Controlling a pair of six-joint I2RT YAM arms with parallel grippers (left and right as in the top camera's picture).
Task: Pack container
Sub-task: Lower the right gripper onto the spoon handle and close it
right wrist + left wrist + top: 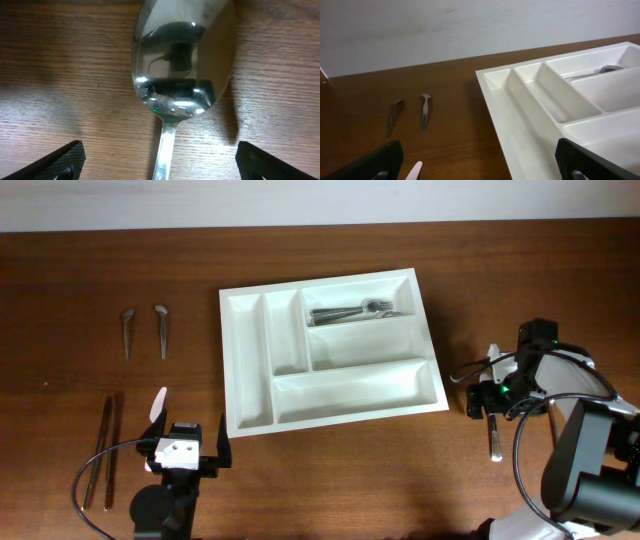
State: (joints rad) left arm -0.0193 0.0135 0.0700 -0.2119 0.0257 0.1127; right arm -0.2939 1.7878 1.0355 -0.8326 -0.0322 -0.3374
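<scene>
Step in hand: the right gripper [489, 398] is hovering over a spoon [182, 55] lying on the table [330, 480], lining up a pick; nothing is being carried.
Right tool: its fingers are standing spread wide, one on either side of the spoon's handle, apparently not touching it.
Right arm pose: the wrist is pointing steeply down, close over the wood, right of the container.
Container [330, 350]: it is sitting mid-table between the arms, with forks [360, 311] lying in its far long compartment and the other compartments showing bare.
Left gripper [183, 442]: it is waiting at front left, jaws spread, holding nothing, facing the container's left edge.
Loose pieces: two small utensils [161, 328] and two long thin ones [106, 450] are lying on the left.
Next move (judgement): lowering squarely and pinching the thin, flat handle. It is likely to slip against the wood.
</scene>
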